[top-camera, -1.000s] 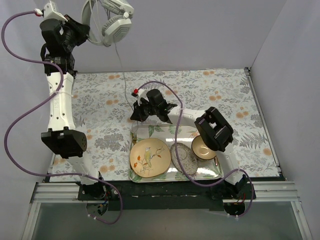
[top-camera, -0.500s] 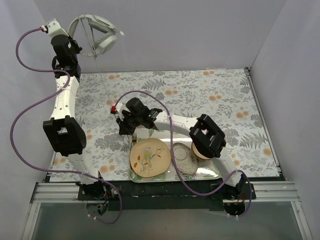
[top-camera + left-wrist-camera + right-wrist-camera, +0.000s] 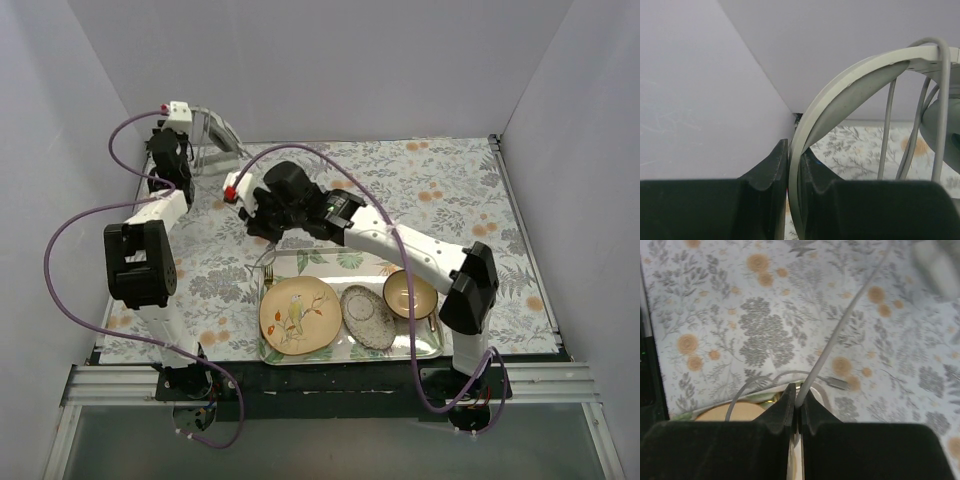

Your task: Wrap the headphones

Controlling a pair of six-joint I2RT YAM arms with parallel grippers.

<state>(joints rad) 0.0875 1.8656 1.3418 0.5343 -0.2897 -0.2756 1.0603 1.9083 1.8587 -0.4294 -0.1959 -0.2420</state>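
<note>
In the top view the left gripper (image 3: pixel 197 152) sits in the upper left of the frame, close to the back wall, with the headphones (image 3: pixel 218 133) just to its right, over the far left corner of the floral table (image 3: pixel 450 190). The left wrist view shows its two fingers pressed together on the headband (image 3: pixel 840 95), which rises between them at lower centre and arcs to the upper right. Several strands of cable (image 3: pixel 885 130) hang down on the right of that view, beside part of an ear cup (image 3: pixel 942 130) at the right edge.

The right gripper (image 3: pixel 256 216) lies left of centre in the top view, its arm stretching across from the lower right. Its wrist view shows the fingers pinched tight on the thin cable at lower centre. From there the cable runs straight up towards the upper right, where a blurred pale shape sits in the corner. A slack loop and the plug (image 3: pixel 837 384) hang in the air just beyond the fingertips.

In the lower middle of the top view a tray (image 3: pixel 440 345) holds a plate (image 3: pixel 297 313), a speckled dish (image 3: pixel 368 316) and a bowl (image 3: pixel 409 294), left to right.
</note>
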